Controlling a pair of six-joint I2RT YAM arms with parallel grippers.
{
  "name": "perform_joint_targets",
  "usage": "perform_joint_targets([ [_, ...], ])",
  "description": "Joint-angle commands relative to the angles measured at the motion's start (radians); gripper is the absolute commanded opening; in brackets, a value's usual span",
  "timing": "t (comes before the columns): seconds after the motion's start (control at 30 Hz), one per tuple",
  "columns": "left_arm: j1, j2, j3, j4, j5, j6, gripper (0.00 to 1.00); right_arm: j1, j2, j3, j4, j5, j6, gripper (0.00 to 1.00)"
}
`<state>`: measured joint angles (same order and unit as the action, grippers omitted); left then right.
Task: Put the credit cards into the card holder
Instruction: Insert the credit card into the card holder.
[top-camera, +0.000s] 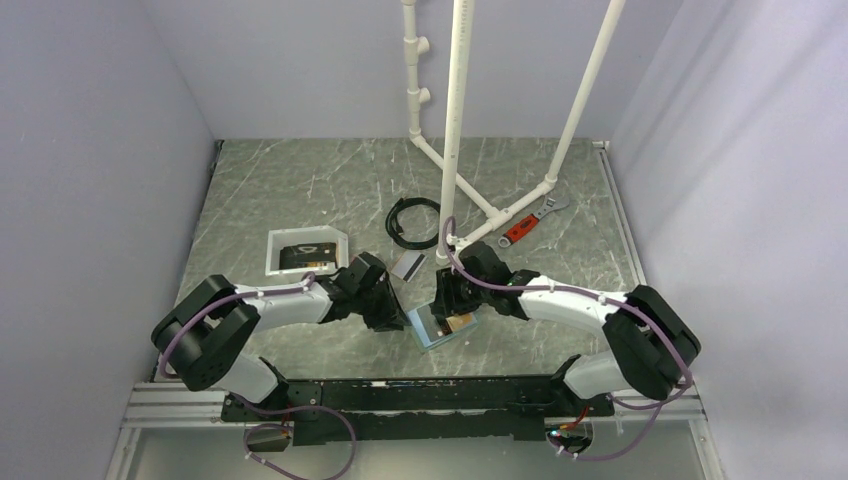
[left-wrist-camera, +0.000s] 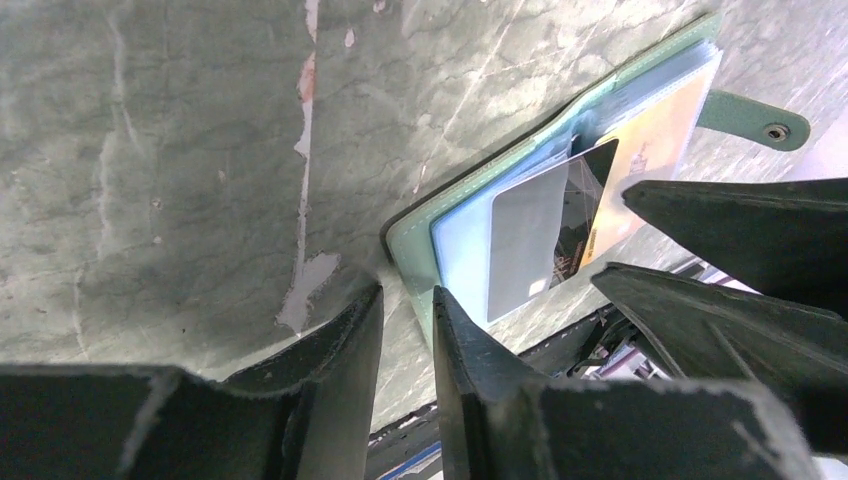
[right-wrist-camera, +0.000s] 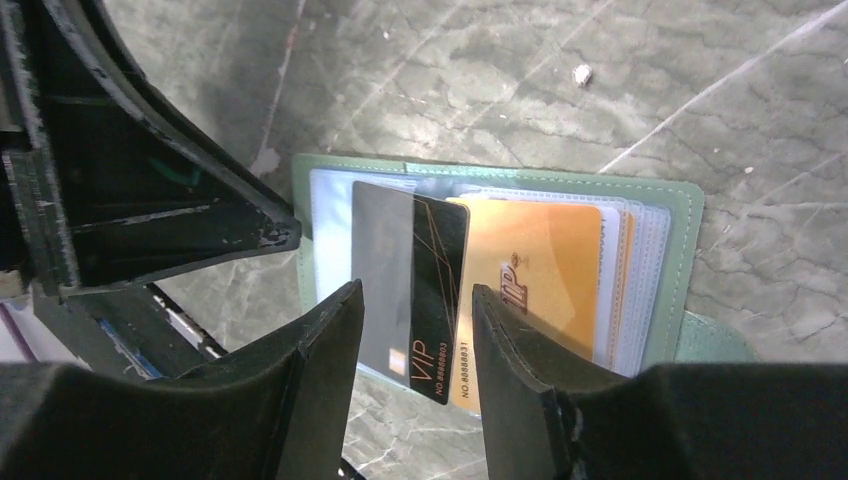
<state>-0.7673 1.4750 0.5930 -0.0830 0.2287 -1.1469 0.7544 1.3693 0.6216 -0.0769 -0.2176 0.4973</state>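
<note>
The card holder (top-camera: 432, 328) (right-wrist-camera: 682, 250) lies open on the table between both arms, light blue sleeves up. A black VIP credit card (right-wrist-camera: 425, 270) (left-wrist-camera: 530, 250) sits partly in a sleeve, its lower end sticking out past the holder's edge. A gold card (right-wrist-camera: 540, 270) (left-wrist-camera: 660, 120) lies beside it in the sleeves. My right gripper (right-wrist-camera: 415, 292) (top-camera: 455, 300) is open, one finger on each side of the black card's free end, not pinching it. My left gripper (left-wrist-camera: 407, 292) (top-camera: 385, 310) has a narrow empty gap, and its right fingertip (left-wrist-camera: 445, 305) rests at the holder's corner.
A white tray (top-camera: 283, 240) at the left holds dark cards (top-camera: 305, 256). A grey card (top-camera: 407, 265) lies loose on the table behind the grippers. A black cable coil (top-camera: 412, 220), a red-handled wrench (top-camera: 528, 224) and a white pipe frame (top-camera: 455, 120) stand further back.
</note>
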Motion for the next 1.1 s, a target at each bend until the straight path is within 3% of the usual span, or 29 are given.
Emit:
perform_joint_targets([
  [0.0, 0.000, 0.046, -0.027, -0.012, -0.018, 0.001, 0.31, 0.004, 0.034, 0.011, 0.018, 0.015, 0.000, 0.47],
  [0.13, 0.000, 0.083, -0.019, 0.007, -0.014, 0.007, 0.31, 0.044, 0.078, -0.012, 0.086, 0.005, 0.017, 0.47],
  [0.37, 0.001, 0.096, 0.025, -0.067, -0.074, 0.046, 0.31, 0.071, 0.101, -0.049, 0.318, -0.196, 0.123, 0.47],
  [0.57, 0.000, 0.012, 0.033, -0.152, -0.124, 0.092, 0.32, 0.070, -0.034, -0.024, 0.109, -0.041, 0.060, 0.50],
  [0.73, 0.002, -0.060, 0.013, -0.146, -0.088, 0.107, 0.38, 0.070, -0.071, -0.024, 0.009, 0.046, 0.032, 0.53],
  [0.9, 0.001, -0.046, -0.031, -0.019, 0.005, 0.040, 0.37, 0.069, -0.038, -0.032, 0.021, 0.050, 0.039, 0.54],
  [1.07, 0.000, 0.020, -0.052, 0.038, 0.003, 0.004, 0.35, 0.078, 0.001, -0.055, 0.072, 0.030, 0.047, 0.62],
])
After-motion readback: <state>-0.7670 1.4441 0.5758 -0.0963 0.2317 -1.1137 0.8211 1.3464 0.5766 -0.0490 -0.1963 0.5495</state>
